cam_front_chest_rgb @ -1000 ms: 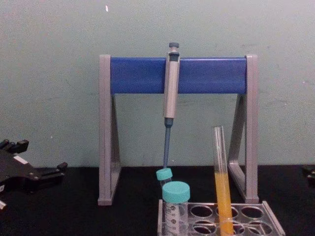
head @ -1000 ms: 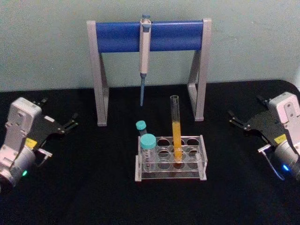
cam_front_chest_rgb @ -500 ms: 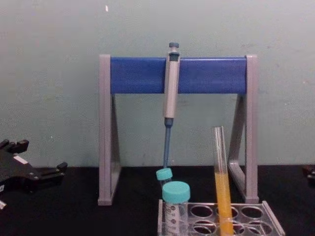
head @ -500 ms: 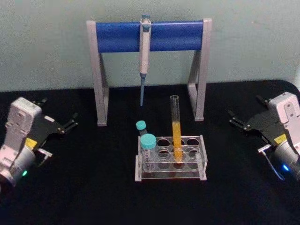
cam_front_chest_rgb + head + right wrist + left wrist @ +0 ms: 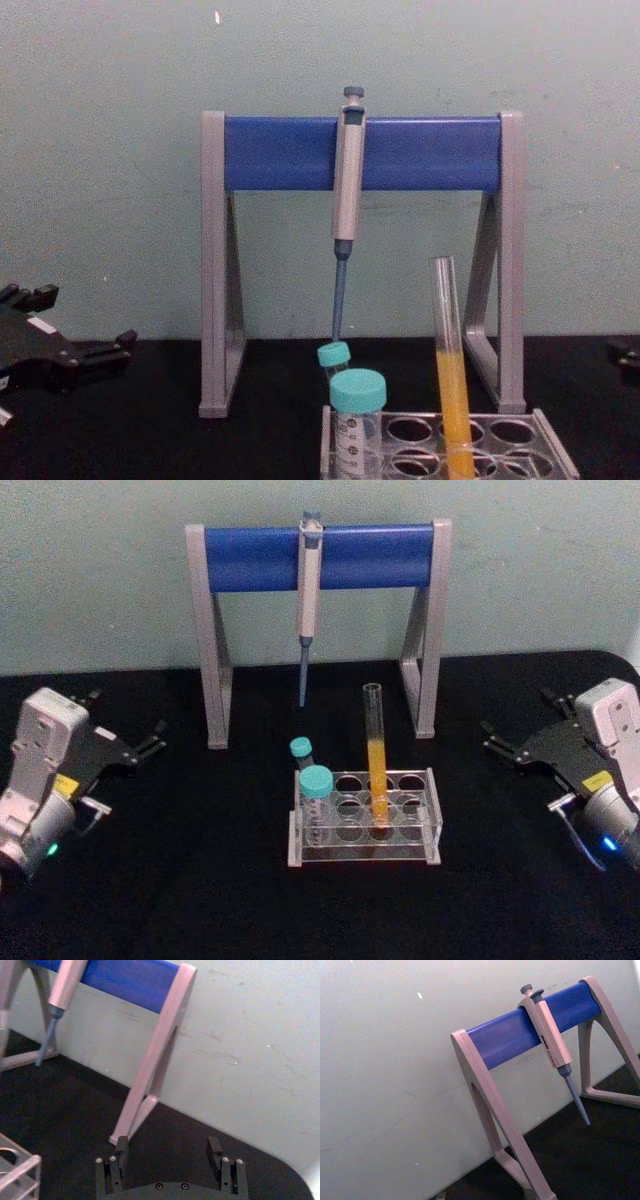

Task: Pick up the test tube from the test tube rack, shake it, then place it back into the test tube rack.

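Observation:
The test tube (image 5: 376,755), tall clear glass with orange-yellow liquid in its lower half, stands upright in a middle hole of the clear plastic test tube rack (image 5: 432,815) at the table's centre. The chest view shows the test tube (image 5: 450,375) rising from the rack (image 5: 552,447) at the bottom edge. My left gripper (image 5: 125,720) rests open at the far left, well away from the rack, and appears again in the chest view (image 5: 85,318). My right gripper (image 5: 518,720) sits open at the far right with nothing between its fingers (image 5: 122,1149).
A grey-and-blue pipette stand (image 5: 320,558) stands behind the rack with a pipette (image 5: 308,590) hanging from its bar. Two teal-capped vials (image 5: 316,782) fill the rack's left holes. A pale wall closes the back of the black table (image 5: 200,880).
My right gripper has crept slightly inward toward the rack. The left gripper, tube and rack have not moved.

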